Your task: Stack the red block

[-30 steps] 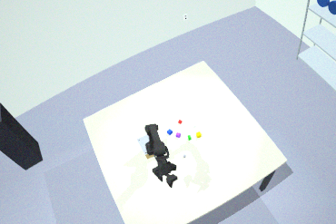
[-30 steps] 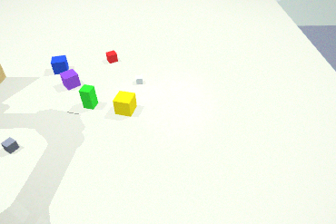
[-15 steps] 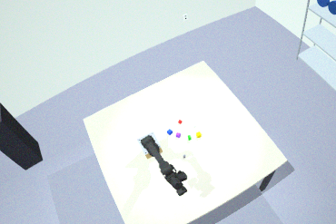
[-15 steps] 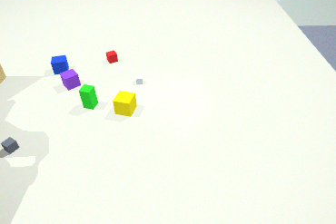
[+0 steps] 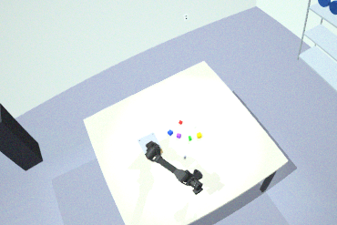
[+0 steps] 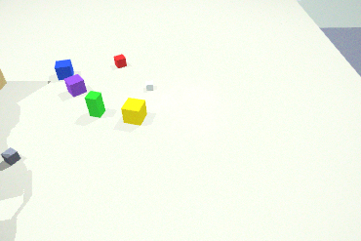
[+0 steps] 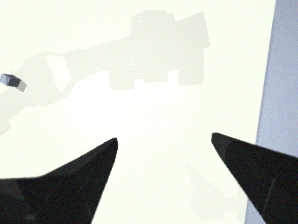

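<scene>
Obs. 1: End effector (image 5: pixel 198 189) position?

Obs. 2: Well above the worktop (image 5: pixel 246 127), near its front edge in the top view, at the far end of the outstretched arm (image 5: pixel 170 167). Fingers spread wide, nothing between them; the wrist view shows only pale worktop and the arm's shadow in the gap.

Obs. 1: Red block (image 6: pixel 120 60)?

Obs. 2: Resting on the worktop, well apart from the end effector, beyond the row of other blocks. Untouched.

Obs. 1: Green tower (image 6: pixel 95 103)?

Obs. 2: Upright, between the purple block (image 6: pixel 75 85) and the yellow block (image 6: pixel 134 110). Blue block (image 6: pixel 63 68) sits behind the purple one. Red block lies apart from the tower, farther back and a little right in the exterior view.

Obs. 1: Anything nearer the end effector?

Obs. 2: Small grey cube (image 7: pixel 14 81), at the left edge of the wrist view, not touching the fingers.
</scene>
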Controlling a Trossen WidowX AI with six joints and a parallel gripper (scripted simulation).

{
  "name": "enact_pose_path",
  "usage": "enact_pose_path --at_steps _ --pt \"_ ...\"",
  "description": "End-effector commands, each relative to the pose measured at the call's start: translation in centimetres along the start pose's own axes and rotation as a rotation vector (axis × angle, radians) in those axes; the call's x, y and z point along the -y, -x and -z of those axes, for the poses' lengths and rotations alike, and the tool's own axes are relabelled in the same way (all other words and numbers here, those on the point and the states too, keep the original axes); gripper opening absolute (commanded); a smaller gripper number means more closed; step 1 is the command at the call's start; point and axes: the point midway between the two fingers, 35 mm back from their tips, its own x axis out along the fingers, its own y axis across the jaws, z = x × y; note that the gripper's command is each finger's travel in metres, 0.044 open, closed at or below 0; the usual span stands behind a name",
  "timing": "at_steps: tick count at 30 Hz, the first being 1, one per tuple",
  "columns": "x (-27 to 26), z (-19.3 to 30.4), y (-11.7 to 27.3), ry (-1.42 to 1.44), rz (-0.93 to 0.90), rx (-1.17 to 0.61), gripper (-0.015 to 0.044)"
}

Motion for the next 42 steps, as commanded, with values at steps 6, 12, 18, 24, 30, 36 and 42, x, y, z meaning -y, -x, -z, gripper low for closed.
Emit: enact_pose_path --at_steps 6,12,18,24,30,36,42 --pt "-3.6 -7.2 -5.4 0.001 -0.159 0.036 0.044" --pt "-7.2 -12.0 -8.1 0.017 -0.247 0.03 0.044" --pt "-11.8 -16.7 -9.9 0.051 -0.318 0.011 0.044" --pt "-17.2 -20.8 -10.8 0.1 -0.368 -0.019 0.044" --pt "-23.0 -23.8 -11.0 0.157 -0.389 -0.056 0.044" --pt "-29.0 -25.9 -10.6 0.218 -0.384 -0.094 0.044" --pt "-35.6 -27.2 -10.2 0.272 -0.359 -0.134 0.044"
